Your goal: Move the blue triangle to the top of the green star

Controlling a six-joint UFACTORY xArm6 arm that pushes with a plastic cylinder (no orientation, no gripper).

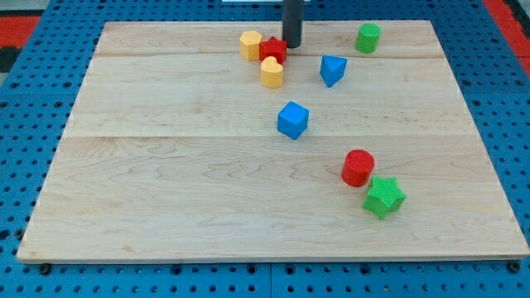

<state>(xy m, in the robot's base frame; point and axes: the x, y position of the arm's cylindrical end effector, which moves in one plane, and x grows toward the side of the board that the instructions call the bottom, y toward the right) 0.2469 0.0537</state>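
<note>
The blue triangle [332, 69] sits near the view's top, right of centre. The green star [383, 197] lies at the lower right, with a red cylinder [358, 167] touching it at its upper left. My tip [292, 45] stands near the view's top, just right of a red star [272, 50] and about a block's width left of and above the blue triangle, not touching it.
A yellow hexagon [250, 45] and a yellow heart [272, 74] crowd around the red star. A blue cube [292, 120] sits mid-board. A green cylinder [368, 38] stands at the top right. The wooden board [166, 190] ends at blue pegboard on all sides.
</note>
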